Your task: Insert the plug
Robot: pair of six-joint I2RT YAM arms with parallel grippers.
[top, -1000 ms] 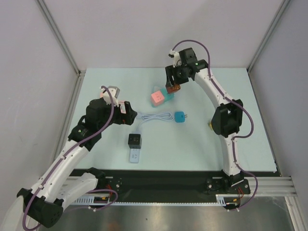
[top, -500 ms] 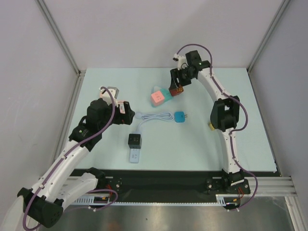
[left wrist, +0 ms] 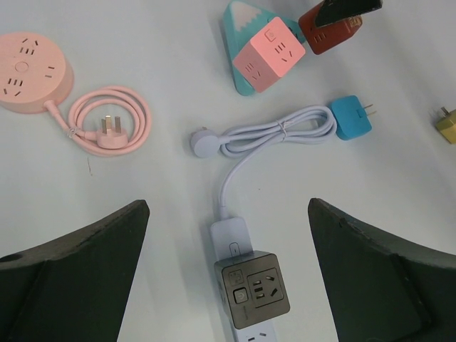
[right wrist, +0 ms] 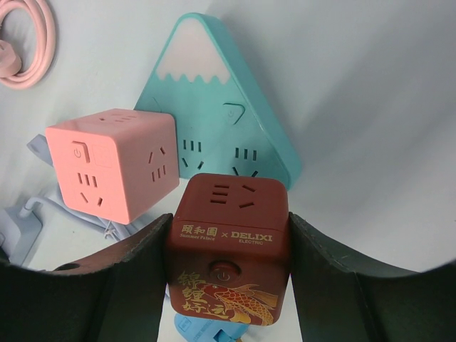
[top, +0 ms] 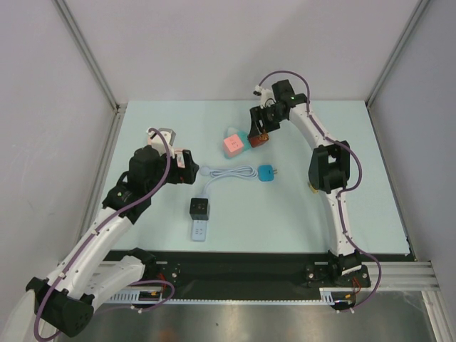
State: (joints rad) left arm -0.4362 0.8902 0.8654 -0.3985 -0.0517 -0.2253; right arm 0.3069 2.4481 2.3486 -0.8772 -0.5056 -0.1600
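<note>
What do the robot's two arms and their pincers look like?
Both the left arm and the right arm are slim white tubes linked by chunky black joints, with a purple cable looping along each. A small green light glows near the right wrist. The fingers are broad, dark, matte wedges.
</note>
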